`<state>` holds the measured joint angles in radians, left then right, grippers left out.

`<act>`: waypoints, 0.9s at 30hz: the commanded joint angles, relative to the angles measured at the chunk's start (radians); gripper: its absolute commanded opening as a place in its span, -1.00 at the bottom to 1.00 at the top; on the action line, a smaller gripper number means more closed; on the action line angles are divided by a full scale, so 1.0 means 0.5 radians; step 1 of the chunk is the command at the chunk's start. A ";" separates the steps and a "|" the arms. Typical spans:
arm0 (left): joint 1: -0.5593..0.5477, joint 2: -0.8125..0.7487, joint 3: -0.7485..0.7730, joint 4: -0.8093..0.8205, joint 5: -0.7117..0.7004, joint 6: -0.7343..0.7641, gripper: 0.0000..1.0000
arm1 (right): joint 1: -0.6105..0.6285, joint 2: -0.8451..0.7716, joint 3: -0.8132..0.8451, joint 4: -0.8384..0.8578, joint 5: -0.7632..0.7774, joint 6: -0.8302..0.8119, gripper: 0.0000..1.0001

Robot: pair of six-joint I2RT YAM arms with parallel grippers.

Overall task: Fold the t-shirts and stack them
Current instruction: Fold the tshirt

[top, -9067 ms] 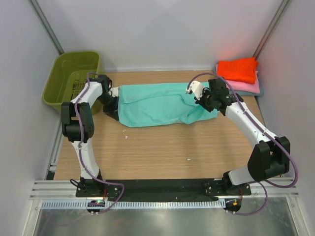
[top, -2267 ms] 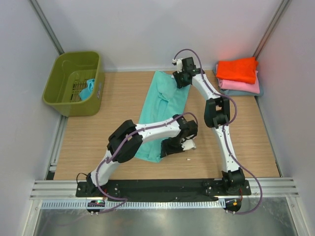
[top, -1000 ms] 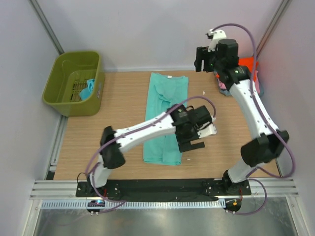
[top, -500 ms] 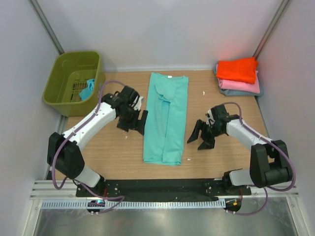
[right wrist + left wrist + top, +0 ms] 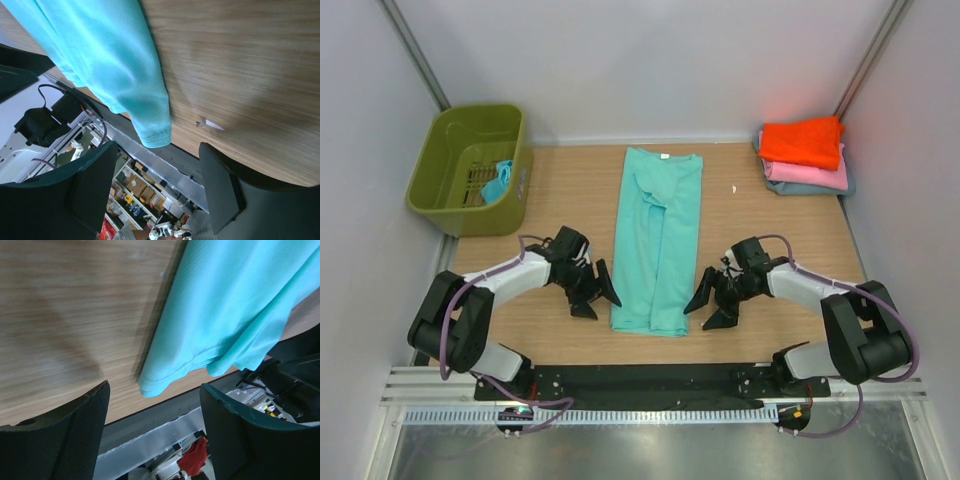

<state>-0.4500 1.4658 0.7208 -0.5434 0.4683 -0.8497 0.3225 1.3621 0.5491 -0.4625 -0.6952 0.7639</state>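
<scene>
A teal t-shirt [image 5: 658,235], folded lengthwise into a long strip, lies flat in the middle of the table with its collar at the far end. My left gripper [image 5: 596,297] is low beside the strip's near left corner, open and holding nothing. My right gripper [image 5: 708,306] is open beside the near right corner. In the left wrist view the shirt's corner [image 5: 152,385] lies just ahead of the gap between the fingers [image 5: 75,440]. In the right wrist view the other corner [image 5: 156,134] lies ahead of the open fingers [image 5: 222,185]. Folded orange [image 5: 803,141], pink [image 5: 812,173] and grey-blue [image 5: 790,188] t-shirts are stacked at the back right.
The olive-green basket [image 5: 440,170] stands at the back left with a teal cloth [image 5: 498,181] inside. A small white scrap [image 5: 210,124] lies on the wood near the right gripper. The black base rail [image 5: 640,380] runs along the near edge.
Both grippers have moved nearer along the shirt's sides, from about its middle down to its near corners. The left jaws have opened wide. The shirt has not moved.
</scene>
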 commanded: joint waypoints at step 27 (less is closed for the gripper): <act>0.007 0.142 -0.135 0.255 0.085 -0.196 -0.10 | 0.235 0.233 -0.061 0.394 0.007 0.199 0.02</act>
<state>-0.4484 1.5230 0.6693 -0.4427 0.5037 -0.9394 0.4240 1.4677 0.5114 -0.2943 -0.6945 0.8635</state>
